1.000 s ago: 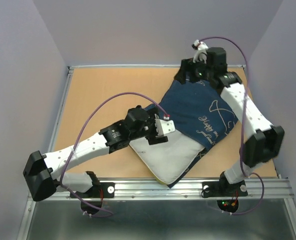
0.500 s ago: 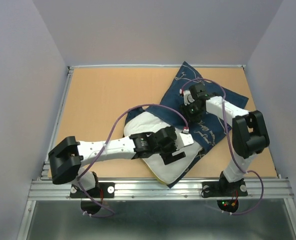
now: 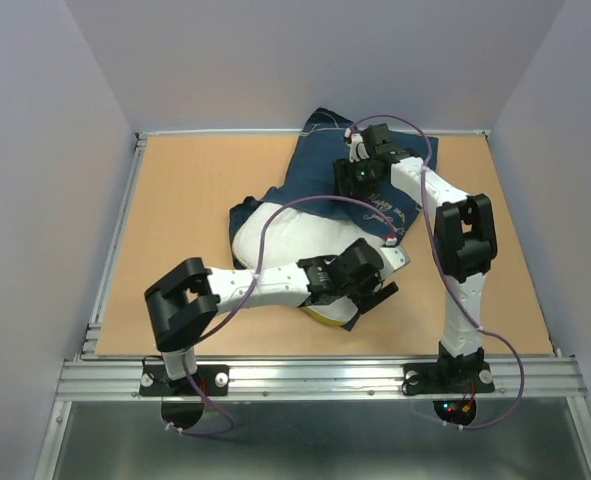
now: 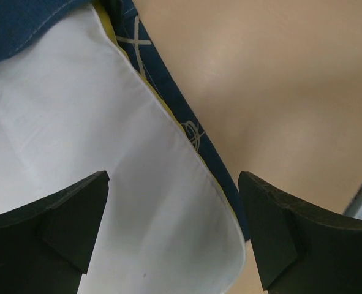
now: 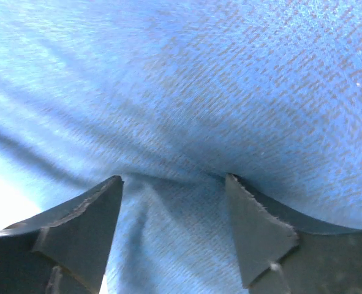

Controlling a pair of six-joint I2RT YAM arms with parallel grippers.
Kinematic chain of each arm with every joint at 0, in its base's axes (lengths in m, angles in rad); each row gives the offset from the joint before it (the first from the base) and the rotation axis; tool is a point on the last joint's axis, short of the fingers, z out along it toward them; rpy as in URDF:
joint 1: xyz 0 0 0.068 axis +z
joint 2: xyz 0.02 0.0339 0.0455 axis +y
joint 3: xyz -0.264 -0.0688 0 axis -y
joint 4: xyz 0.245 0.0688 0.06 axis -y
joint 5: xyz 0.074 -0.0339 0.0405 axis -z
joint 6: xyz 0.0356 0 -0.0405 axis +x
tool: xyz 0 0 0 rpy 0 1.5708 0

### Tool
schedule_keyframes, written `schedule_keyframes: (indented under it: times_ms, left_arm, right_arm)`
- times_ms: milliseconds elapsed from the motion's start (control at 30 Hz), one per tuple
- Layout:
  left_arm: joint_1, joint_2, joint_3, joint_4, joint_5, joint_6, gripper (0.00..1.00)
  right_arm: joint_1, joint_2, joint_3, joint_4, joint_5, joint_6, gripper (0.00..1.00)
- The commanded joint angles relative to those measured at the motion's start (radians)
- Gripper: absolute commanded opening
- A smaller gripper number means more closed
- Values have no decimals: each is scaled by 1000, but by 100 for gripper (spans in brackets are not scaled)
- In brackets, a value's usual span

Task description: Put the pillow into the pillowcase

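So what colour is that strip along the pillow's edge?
Yellow. The strip runs between the white pillow and the navy pillowcase, clearest in the left wrist view.

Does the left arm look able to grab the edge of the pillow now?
Probably yes. The left arm has its jaws open right above the pillow edge, with nothing between them and the white cloth. The pillowcase only shows under that edge, so it should not block a grab.
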Motion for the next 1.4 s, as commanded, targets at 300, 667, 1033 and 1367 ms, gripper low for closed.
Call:
schedule_keyframes:
  times_ms: [300,667,1033,1367]
  left_arm:
    - [225,248,138,-66,75,-137,30]
    - [327,111,236,-8,564,-131,0]
    - [349,120,237,29,630,-165,0]
    - [373,160,262,139,440,-232,0]
  right_arm:
    - [-292,-536,-362,19,-21,176,81]
    - [-363,-535,-789,137,-234,219,77]
    - [-361,-447,-964,572,-198,360,74]
    - [-334,-505,-992,630,-542,403,1]
